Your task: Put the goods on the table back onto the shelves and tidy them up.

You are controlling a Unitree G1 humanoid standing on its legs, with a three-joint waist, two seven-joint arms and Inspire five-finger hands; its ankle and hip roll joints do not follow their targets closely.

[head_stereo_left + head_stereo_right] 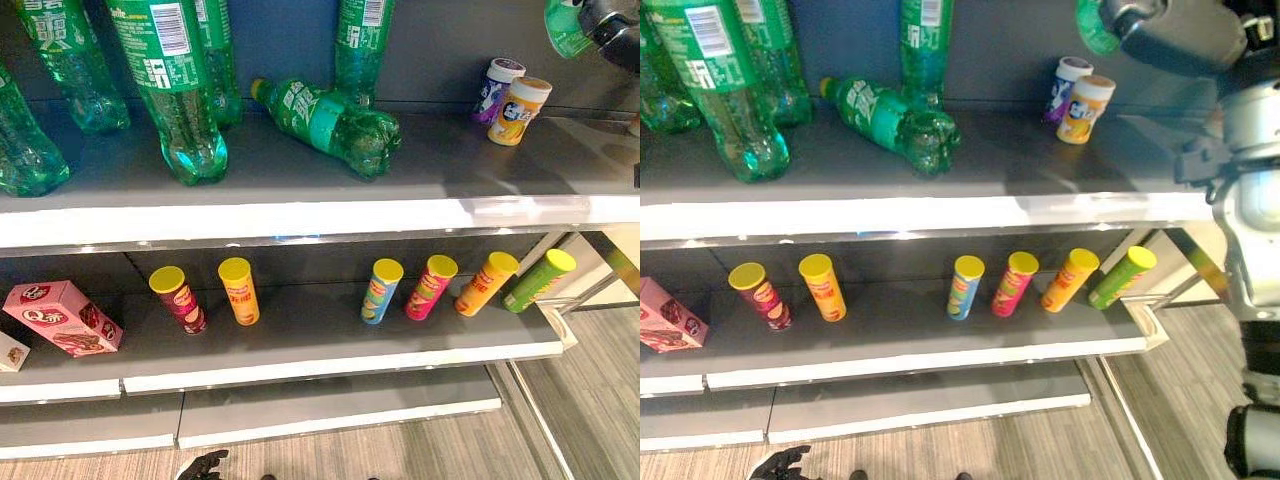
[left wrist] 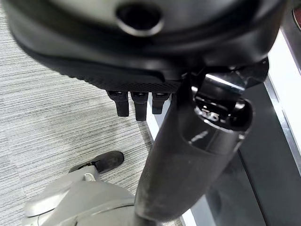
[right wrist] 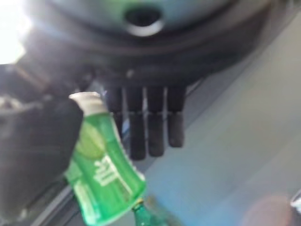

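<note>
My right hand (image 1: 1165, 35) is raised at the upper right, over the right end of the top shelf (image 1: 300, 215). It is shut on a small green bottle (image 3: 101, 174) with a white cap, pinched between thumb and fingers. The same green bottle (image 1: 565, 25) pokes out left of the hand, above two small tubs: a purple-and-white one (image 1: 497, 88) and an orange one (image 1: 520, 110). My left hand (image 1: 205, 465) hangs low over the floor with relaxed fingers (image 2: 136, 106) and holds nothing.
Several tall green soda bottles (image 1: 170, 90) stand on the top shelf's left, and one bottle (image 1: 325, 115) lies on its side mid-shelf. On the middle shelf are several leaning chip cans (image 1: 238, 290) and a pink box (image 1: 62, 317). Bare shelf lies right of the tubs.
</note>
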